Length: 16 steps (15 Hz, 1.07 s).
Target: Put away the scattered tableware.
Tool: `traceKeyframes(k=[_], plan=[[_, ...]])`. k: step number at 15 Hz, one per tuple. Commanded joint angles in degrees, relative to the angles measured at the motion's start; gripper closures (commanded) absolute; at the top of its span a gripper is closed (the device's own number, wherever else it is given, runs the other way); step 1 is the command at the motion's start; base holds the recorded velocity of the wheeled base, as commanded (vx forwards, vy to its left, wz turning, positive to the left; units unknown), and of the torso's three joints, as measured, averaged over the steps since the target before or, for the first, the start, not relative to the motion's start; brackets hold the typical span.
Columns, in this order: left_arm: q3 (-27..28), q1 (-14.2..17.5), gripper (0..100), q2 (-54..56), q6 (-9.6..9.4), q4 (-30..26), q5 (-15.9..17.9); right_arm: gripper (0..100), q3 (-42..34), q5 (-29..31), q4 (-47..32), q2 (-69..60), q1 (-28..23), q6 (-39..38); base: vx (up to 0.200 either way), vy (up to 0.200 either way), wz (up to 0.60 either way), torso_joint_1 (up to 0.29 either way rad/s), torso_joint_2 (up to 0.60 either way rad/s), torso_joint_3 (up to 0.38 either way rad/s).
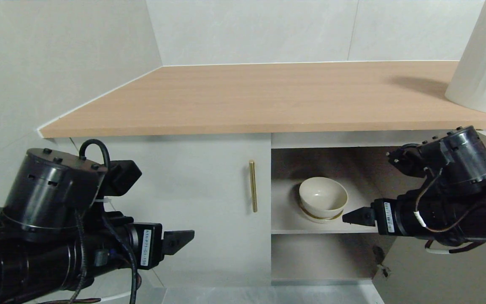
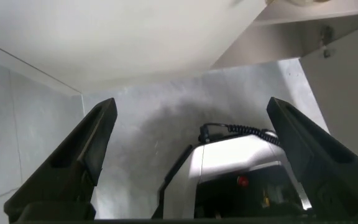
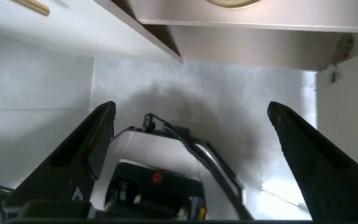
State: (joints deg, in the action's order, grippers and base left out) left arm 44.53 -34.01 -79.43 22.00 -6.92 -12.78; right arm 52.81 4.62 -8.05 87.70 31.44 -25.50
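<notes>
Shutting the door [image 1: 437, 274] seems next: left claw [image 1: 182, 241] and right claw [image 1: 348, 217] gape empty; push flat, avoiding the bowl [image 1: 323, 196] ahead.

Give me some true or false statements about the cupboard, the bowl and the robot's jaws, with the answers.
1. The bowl sits on the upper shelf. True.
2. The bowl lies upside down. False: it stands upright on a plate.
3. Both cupboard doors are shut. False: the left door is shut, but the other side is open.
4. On the left gripper the jaws stand open, holding nothing. True.
5. On the right gripper the jaws are clamped on the bowl. False: they are open and empty, apart from the bowl.
</notes>
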Motion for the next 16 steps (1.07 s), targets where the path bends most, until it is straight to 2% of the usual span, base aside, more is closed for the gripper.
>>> traceKeyframes(k=[1,2,7,16], plan=[[0.1,0.1,0,-2.1,0.06,0.2,-0.1,0,-0.9,0.0,0.0,-2.0,0.2,0.4,0.000,0.000,0.00,0.000,0.00,0.000],[0.4,0.1,0,-3.4,0.06,0.2,-0.4,0,-1.1,0.2,0.0,-2.1,0.2,0.6,0.000,0.000,0.00,0.000,0.00,0.000],[0.3,-0.1,0,-6.1,0.14,0.4,-1.6,0,-1.1,0.2,0.0,-1.9,0.2,1.9,-0.200,0.000,0.00,0.004,0.00,0.003],[0.2,-0.4,0,-6.4,0.14,0.4,-1.6,0,-1.1,0.2,-0.1,-1.9,0.2,1.9,-0.200,0.000,0.00,0.000,0.00,0.001]])
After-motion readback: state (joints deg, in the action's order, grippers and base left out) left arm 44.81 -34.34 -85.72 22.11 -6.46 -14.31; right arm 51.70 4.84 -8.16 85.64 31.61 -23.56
